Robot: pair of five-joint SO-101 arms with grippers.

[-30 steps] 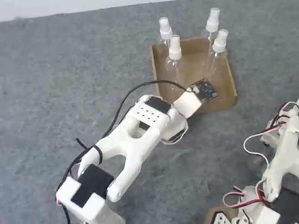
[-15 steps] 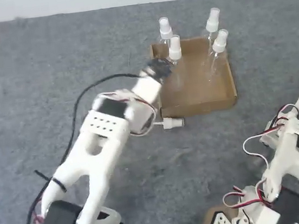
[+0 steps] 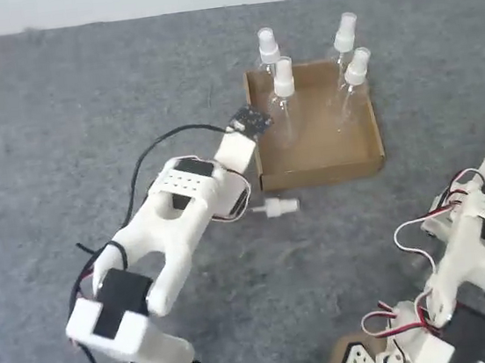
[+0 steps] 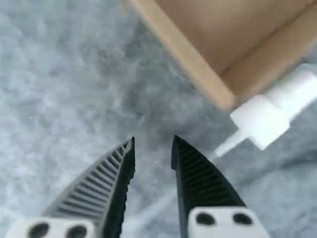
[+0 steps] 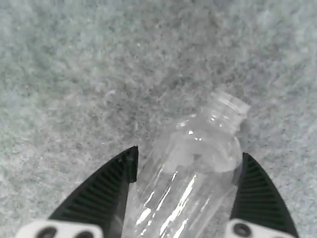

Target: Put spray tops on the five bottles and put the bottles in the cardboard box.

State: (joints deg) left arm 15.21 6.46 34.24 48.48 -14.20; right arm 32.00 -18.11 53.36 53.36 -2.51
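The loose spray top (image 3: pixel 279 206) lies on its side on the grey table (image 3: pixel 58 124), just outside the near wall of the cardboard box (image 3: pixel 323 170), by the corner closest to the left arm. The left hand (image 4: pixel 151 148) hovers over the table beside the top, its fingers a narrow gap apart, holding nothing and touching nothing. The box sits toward the table's far edge, and four capped bottles (image 3: pixel 284 83) stand upright at its far end. Near the table's right edge, the right hand (image 5: pixel 188 156) grips an uncapped bottle (image 5: pixel 198 168), one finger against each side.
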